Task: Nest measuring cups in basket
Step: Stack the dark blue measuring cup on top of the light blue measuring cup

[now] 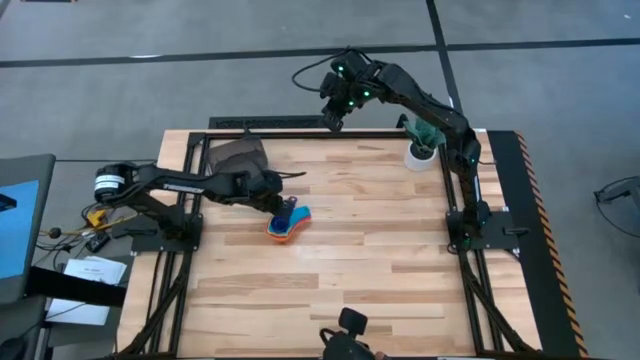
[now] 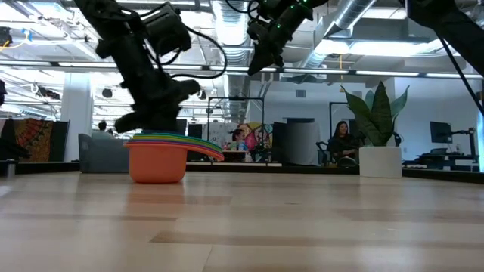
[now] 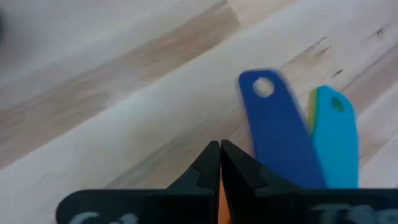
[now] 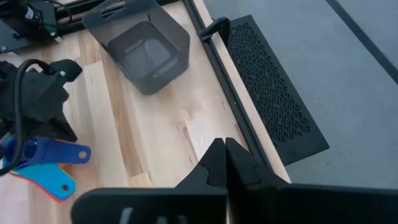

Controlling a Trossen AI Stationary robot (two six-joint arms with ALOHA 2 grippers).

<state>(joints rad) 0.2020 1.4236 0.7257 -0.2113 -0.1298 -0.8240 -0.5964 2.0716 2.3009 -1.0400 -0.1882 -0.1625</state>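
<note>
Step in hand: cups (image 1: pixel 288 223) already stacked mid-desk, basket (image 1: pixel 238 155) empty at the far edge. Left end effector (image 1: pixel 278 207) sits on the stack w/ fingers closed, orange showing between tips, prob. pinching the rim. Next: lift stack, carry to basket. Right end effector (image 1: pixel 332 122) closed, empty, over far edge.

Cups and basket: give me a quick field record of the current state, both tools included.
cups: stack of coloured plastic measuring cups nested together, standing on the wooden table, orange cup outermost
basket: dark grey-brown rectangular plastic basket at the table's far edge, no cups inside
left tool: left tool shut, at the stack; whether it grips a cup cannot be told
right tool: right tool shut, raised over the far edge, holding nothing
other: white plant pot at the far right corner
</note>
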